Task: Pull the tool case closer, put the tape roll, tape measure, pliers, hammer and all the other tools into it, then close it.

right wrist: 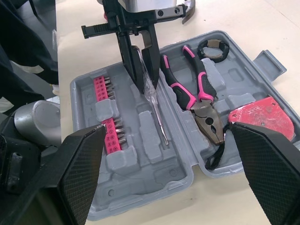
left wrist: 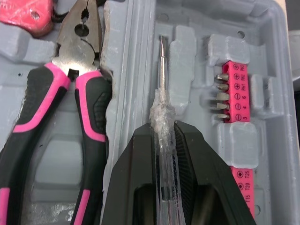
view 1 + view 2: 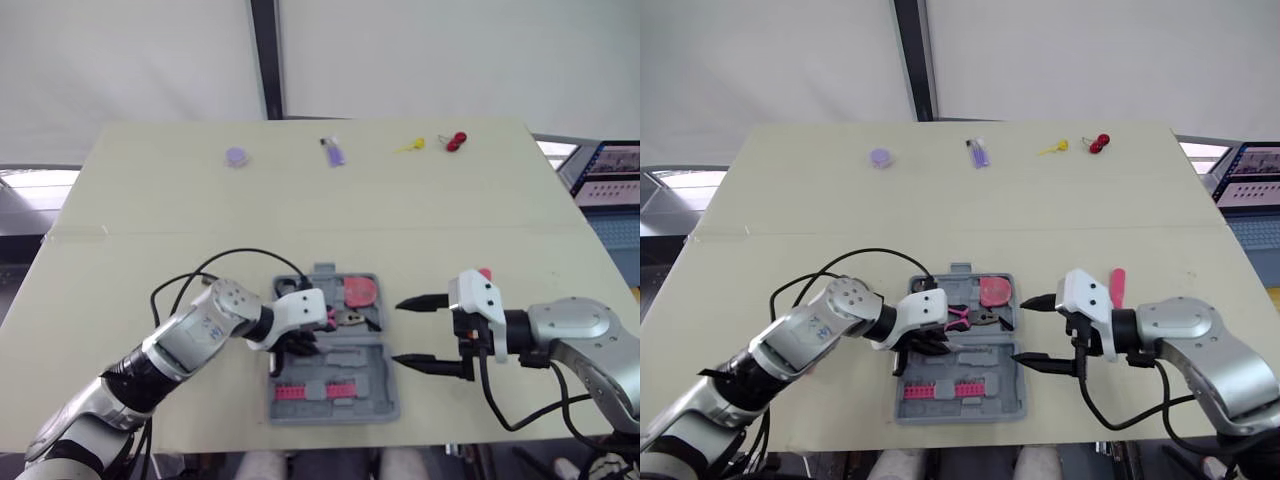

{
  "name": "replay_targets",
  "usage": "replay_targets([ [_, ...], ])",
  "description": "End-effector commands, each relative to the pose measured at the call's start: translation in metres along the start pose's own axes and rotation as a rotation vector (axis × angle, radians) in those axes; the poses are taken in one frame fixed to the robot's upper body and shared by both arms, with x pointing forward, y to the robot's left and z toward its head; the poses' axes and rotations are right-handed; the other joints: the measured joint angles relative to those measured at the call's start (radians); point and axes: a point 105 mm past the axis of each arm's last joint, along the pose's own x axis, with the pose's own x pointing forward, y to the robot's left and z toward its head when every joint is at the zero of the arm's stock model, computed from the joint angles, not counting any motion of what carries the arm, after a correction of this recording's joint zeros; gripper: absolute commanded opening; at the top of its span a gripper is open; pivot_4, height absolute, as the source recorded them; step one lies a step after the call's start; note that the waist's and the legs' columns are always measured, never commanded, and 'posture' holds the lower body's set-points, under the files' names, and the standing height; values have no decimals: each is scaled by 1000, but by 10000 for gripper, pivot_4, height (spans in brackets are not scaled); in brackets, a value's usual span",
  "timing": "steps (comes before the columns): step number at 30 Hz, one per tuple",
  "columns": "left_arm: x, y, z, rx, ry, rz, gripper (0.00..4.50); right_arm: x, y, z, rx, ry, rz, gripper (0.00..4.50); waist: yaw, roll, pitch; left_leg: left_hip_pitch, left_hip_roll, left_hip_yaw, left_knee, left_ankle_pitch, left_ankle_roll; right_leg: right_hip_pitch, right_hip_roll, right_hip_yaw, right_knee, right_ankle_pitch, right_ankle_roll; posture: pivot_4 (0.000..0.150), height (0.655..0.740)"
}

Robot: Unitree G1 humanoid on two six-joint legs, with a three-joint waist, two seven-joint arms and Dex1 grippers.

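Open grey tool case (image 1: 154,190) holds pink-black pliers (image 1: 192,89), red tape measure (image 1: 260,115), tape roll (image 1: 213,48), clear screwdriver (image 1: 157,112).

Lab — table with a few items, monitor (image 3: 610,175)

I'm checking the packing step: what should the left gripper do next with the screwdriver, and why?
Probably lower it slightly and open. The left gripper is shut on the screwdriver, whose shaft lies along the middle of the open case, beside the pliers.
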Motion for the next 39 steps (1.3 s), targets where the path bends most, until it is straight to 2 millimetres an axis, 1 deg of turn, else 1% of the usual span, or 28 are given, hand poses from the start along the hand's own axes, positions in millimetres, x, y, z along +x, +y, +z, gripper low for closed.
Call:
replay_targets([
  [1,1,-2,1,16,-3,6,847,-6,1,13,-58,-16,-13,45000,0,0,0,0,0,0,0,0,0,0,0,0,0,0,0,1500,7400],
  [11,6,-8,-1,6,-1,0,847,-6,1,13,-55,-19,-14,45000,0,0,0,0,0,0,1,0,0,0,0,0,0,0,0,1500,7400],
  [39,7,-5,3,19,-19,14,847,-6,1,12,-46,-20,-15,45000,1,0,0,0,0,0,2,0,0,0,0,0,1,0,0,1500,7400],
])
